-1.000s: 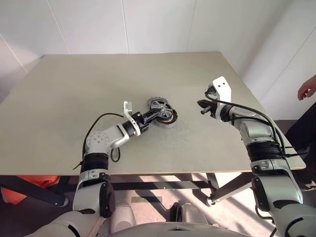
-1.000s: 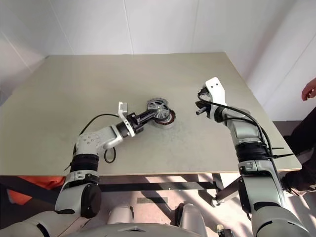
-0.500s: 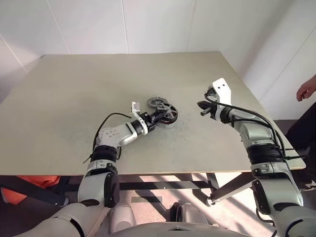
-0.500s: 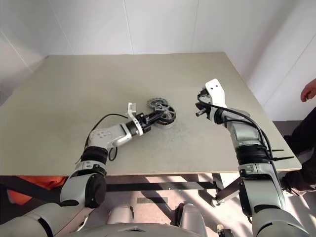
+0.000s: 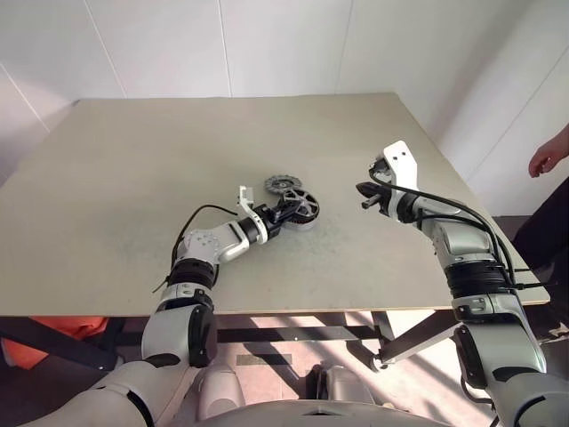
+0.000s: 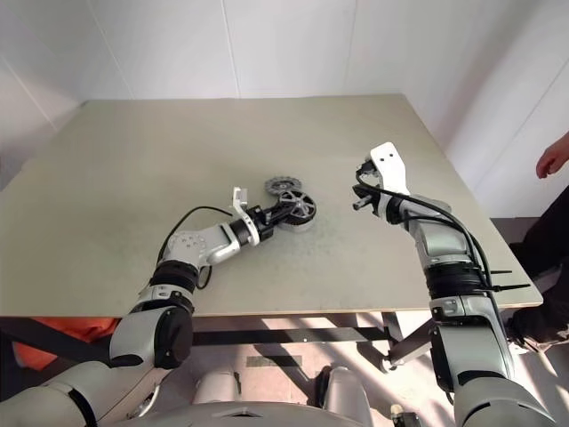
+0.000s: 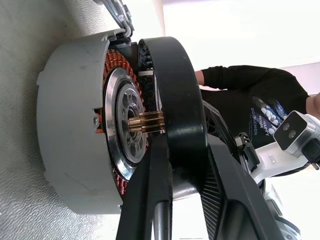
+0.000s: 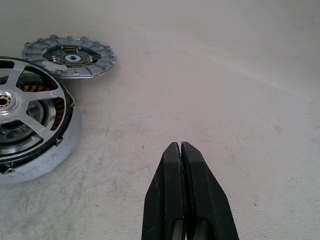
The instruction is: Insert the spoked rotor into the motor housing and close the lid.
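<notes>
While the left gripper (image 5: 286,207) reached in low over the table (image 5: 133,160), its two black fingers (image 7: 150,200) were clamped on the thick black rim of the spoked rotor (image 7: 172,100), one finger on each face of the rim. Rotor sat tilted at the mouth of the motor housing (image 7: 75,130), not seated flat; in the left wrist view copper-red windings and the dark centre showed in the gap between rim and cup, with a small brass-coloured pinion at the middle. Housing rested near the table's centre. Lid (image 8: 69,56) lay flat on the table just beyond the housing, close beside it; whether the two touched could not be told. Right gripper (image 8: 181,150) hung above bare table, well apart to the right of the parts, fingers pressed together and holding nothing. A person's hand (image 5: 544,160) showed at the far right edge, off the table.
</notes>
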You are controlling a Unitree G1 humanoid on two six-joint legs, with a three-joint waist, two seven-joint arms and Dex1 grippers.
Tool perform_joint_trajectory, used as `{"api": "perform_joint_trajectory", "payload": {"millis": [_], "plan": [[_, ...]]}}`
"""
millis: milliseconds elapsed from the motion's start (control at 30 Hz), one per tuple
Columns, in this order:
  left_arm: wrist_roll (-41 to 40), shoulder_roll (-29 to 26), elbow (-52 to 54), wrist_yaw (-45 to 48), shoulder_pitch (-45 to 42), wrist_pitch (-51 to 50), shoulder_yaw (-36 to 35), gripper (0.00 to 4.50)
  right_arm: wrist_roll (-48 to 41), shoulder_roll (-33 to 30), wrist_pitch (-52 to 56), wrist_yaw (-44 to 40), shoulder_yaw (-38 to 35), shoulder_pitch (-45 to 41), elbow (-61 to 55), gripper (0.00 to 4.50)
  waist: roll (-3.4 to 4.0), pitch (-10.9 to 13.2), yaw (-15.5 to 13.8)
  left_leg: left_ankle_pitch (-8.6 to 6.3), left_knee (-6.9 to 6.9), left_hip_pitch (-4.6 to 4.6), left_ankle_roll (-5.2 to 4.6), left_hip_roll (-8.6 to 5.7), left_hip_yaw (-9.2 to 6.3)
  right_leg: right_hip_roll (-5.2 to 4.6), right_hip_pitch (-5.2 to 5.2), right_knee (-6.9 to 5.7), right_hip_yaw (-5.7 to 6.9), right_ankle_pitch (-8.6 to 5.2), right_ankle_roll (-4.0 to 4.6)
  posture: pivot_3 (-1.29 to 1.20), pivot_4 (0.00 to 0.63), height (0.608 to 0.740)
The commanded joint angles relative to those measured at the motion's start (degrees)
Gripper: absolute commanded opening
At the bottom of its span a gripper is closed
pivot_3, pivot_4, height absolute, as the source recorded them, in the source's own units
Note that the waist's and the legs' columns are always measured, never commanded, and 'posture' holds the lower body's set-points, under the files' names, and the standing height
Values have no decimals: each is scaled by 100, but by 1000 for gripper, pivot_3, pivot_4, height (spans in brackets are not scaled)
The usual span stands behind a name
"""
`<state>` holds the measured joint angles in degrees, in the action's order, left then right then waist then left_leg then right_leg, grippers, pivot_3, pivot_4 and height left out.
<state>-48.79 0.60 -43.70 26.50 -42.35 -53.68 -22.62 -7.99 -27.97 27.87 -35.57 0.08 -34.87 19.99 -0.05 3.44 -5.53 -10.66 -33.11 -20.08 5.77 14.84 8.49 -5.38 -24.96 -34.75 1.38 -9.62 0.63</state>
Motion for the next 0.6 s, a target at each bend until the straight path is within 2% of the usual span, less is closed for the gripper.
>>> {"api": "perform_joint_trajectory", "payload": {"millis": [33,67,100,133,233,600], "plan": [[-59,-52,430,98,-32,20,-66,389,-60,19,-68,23,-107,-131,-178,0,0,0,-1,0,0,0,0,0,0,0,0,0,0,0,0,0,0,740],[-49,-47,475,110,-19,35,-53,389,-54,34,-81,26,-101,-136,-166,0,0,0,-2,0,0,0,0,0,0,0,0,0,0,0,0,0,0,740],[-39,-40,506,114,-9,44,-45,1125,-51,43,-89,28,-99,-138,-158,0,0,0,-4,0,0,0,0,0,0,0,0,0,0,0,0,0,0,740],[-63,-21,505,77,-20,-8,-61,1323,-51,51,-94,30,-97,-143,-156,0,0,0,-5,0,0,0,0,-1,0,-1,0,0,0,0,0,0,0,740],[-151,25,539,13,-47,-160,-134,2311,-48,58,-104,33,-105,-150,-150,0,0,0,-7,0,0,-1,0,-1,0,-1,0,0,0,0,0,0,0,740],[-263,-150,1359,-87,239,-930,-14,2311,-57,31,-88,-6,-96,-102,-271,0,0,0,3,0,1,0,0,0,0,-1,0,0,0,0,0,0,0,740]]}}
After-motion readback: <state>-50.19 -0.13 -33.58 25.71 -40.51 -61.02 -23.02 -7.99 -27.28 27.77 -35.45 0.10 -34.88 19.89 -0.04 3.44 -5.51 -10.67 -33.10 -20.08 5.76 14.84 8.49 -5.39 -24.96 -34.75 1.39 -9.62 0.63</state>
